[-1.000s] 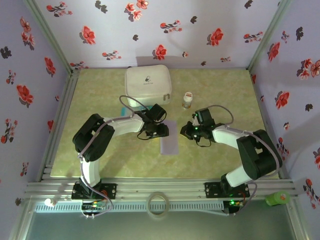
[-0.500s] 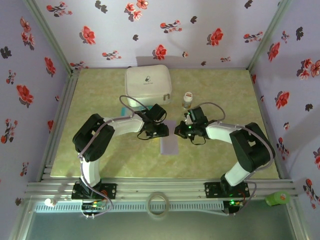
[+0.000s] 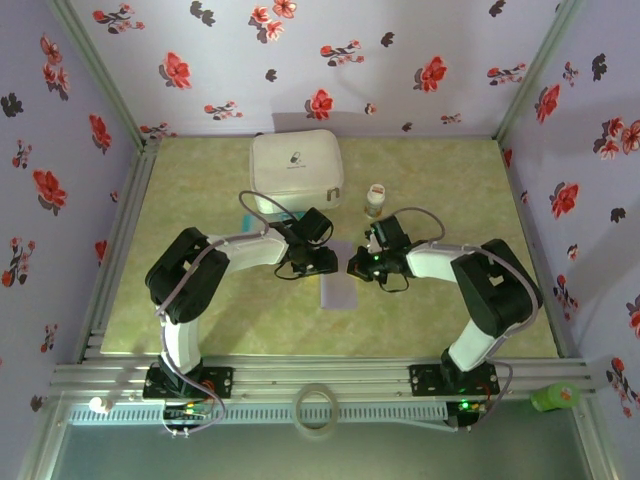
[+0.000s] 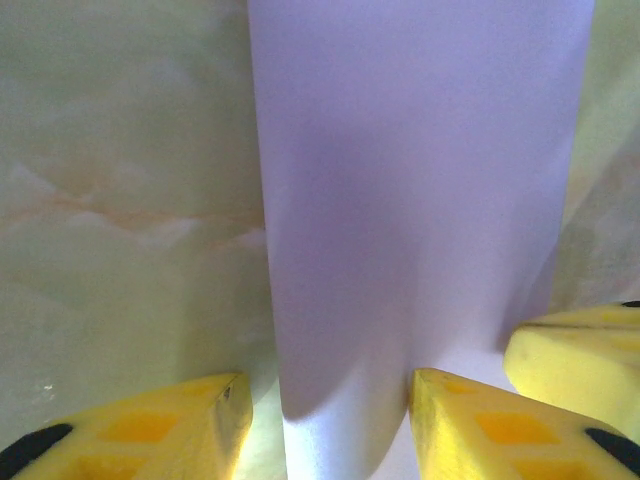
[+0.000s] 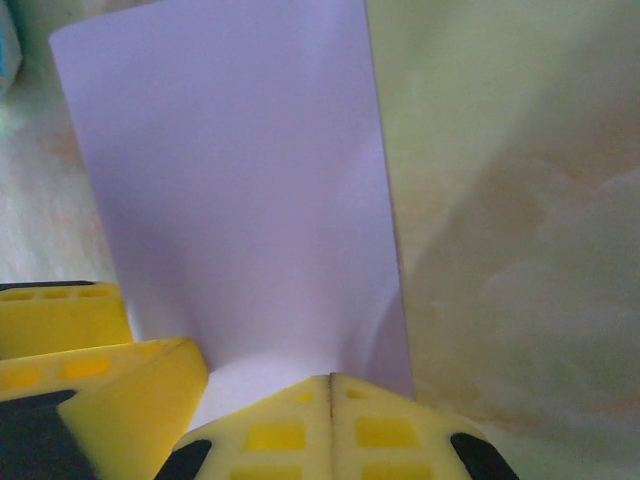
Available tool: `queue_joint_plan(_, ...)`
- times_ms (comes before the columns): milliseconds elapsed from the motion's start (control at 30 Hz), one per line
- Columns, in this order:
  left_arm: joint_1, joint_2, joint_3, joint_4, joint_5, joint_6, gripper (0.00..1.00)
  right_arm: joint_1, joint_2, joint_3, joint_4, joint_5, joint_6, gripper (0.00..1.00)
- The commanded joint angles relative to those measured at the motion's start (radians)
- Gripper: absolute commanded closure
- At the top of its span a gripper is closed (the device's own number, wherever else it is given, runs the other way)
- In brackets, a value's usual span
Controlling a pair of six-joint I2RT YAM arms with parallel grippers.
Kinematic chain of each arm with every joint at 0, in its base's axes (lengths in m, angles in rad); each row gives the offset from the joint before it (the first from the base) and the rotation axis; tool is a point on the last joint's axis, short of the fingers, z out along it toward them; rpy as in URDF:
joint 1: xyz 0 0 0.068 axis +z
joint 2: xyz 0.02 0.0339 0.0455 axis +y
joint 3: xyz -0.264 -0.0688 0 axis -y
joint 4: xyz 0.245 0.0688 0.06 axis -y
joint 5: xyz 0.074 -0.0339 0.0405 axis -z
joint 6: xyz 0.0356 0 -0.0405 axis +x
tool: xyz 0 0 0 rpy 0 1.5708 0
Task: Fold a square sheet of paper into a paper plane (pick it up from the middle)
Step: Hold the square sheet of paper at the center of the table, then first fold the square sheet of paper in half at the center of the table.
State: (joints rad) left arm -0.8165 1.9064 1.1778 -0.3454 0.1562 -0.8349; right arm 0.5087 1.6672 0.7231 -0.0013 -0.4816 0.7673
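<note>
The square sheet of paper (image 3: pixel 338 288) lies on the table folded into a narrow lavender strip. The paper plane is out of view. My left gripper (image 3: pixel 325 263) is open at the strip's upper left. In the left wrist view its fingers (image 4: pixel 480 420) straddle the long edge of the paper (image 4: pixel 420 200), one pad over the paper and one over the table. My right gripper (image 3: pixel 357 268) is shut, with its joined tips (image 5: pixel 331 380) resting on the paper (image 5: pixel 240 180) near its right edge. Each wrist view shows the other gripper's yellow finger close by.
A white zip case (image 3: pixel 296 170) stands at the back of the table, with a small bottle (image 3: pixel 375 200) to its right. A teal packet (image 3: pixel 244 204) lies by the case's front edge. Flowered walls close in the back and both sides.
My right gripper has slid left onto the paper's right edge, beside the left gripper. The left arm and the paper have stayed put.
</note>
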Motion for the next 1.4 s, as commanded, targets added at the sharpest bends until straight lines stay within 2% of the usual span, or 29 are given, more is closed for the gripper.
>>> queue_joint_plan(0,-0.009,0.094,-0.027,-0.020,-0.052,0.011,0.51,0.008,0.013,-0.002,-0.050,0.046,-0.033,1.00)
queue_joint_plan(267,-0.010,0.070,-0.019,-0.015,-0.045,0.006,0.50,0.008,0.030,0.003,-0.172,0.137,-0.116,1.00)
queue_joint_plan(500,-0.001,-0.127,-0.060,0.040,-0.116,0.010,0.45,0.004,0.053,0.067,-0.271,0.163,-0.212,1.00)
queue_joint_plan(633,0.024,-0.205,-0.097,0.087,-0.098,0.001,0.44,0.001,0.069,0.088,-0.289,0.163,-0.233,1.00)
queue_joint_plan(700,0.038,-0.227,-0.122,0.145,-0.047,-0.005,0.49,-0.002,0.075,0.096,-0.300,0.166,-0.237,1.00)
queue_joint_plan(800,0.057,-0.228,-0.170,0.301,0.083,-0.025,0.64,-0.004,0.076,0.098,-0.299,0.166,-0.235,1.00)
queue_joint_plan(933,0.069,-0.180,-0.227,0.513,0.226,-0.073,0.83,-0.006,0.068,0.098,-0.301,0.171,-0.231,1.00)
queue_joint_plan(1033,0.073,-0.127,-0.247,0.627,0.291,-0.123,0.95,-0.006,0.063,0.095,-0.304,0.177,-0.229,1.00)
queue_joint_plan(1367,0.084,-0.038,-0.326,0.765,0.321,-0.205,0.98,-0.006,0.059,0.088,-0.299,0.179,-0.220,1.00)
